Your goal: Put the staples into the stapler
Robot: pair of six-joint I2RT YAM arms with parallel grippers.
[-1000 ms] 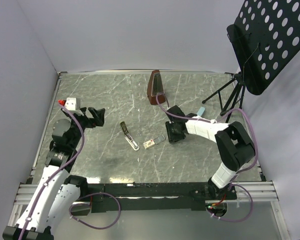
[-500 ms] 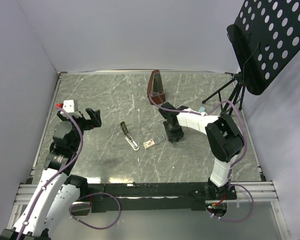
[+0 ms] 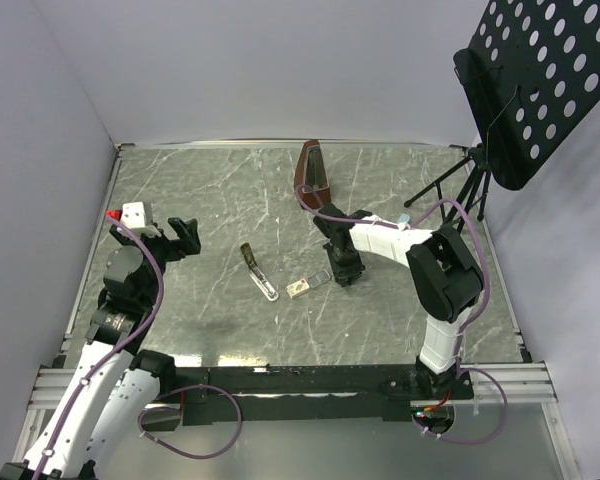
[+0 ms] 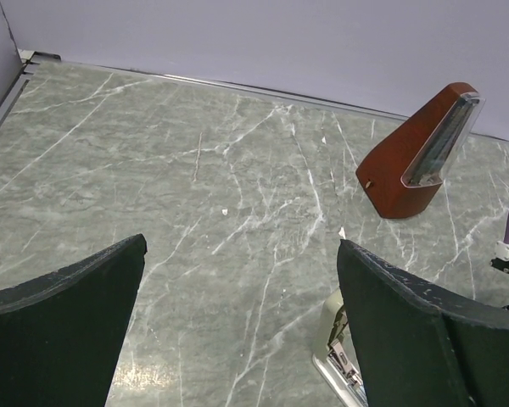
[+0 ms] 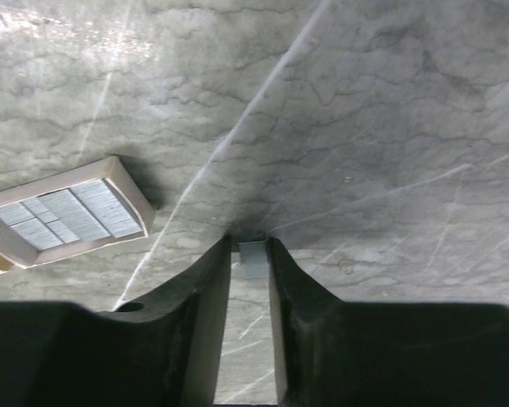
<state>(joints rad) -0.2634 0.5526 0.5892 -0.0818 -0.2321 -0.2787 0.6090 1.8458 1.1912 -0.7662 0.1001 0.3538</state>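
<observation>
Loading is not yet done, as I judge: the right hand (image 5: 250, 251) grasps a grey staple strip (image 5: 254, 261) down at the table (image 5: 390, 127), near the open staple box (image 5: 64, 216); the stapler (image 3: 259, 272) lies apart, unfilled; the left hand (image 4: 242, 246) hangs released.

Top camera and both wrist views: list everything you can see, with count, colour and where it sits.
table: one, grey-green marble, under everything
stapler: one, dark with metal, lying open, table centre
staple box: one, cream-tan, open, just right of the stapler
staple strip: one, grey, between the right gripper's fingertips
metronome: one, reddish-brown, far centre
music stand: one, black, perforated, far right
left gripper: one, black, open, over the table's left side
right gripper: one, black, closed on the staple strip, right of the box
</observation>
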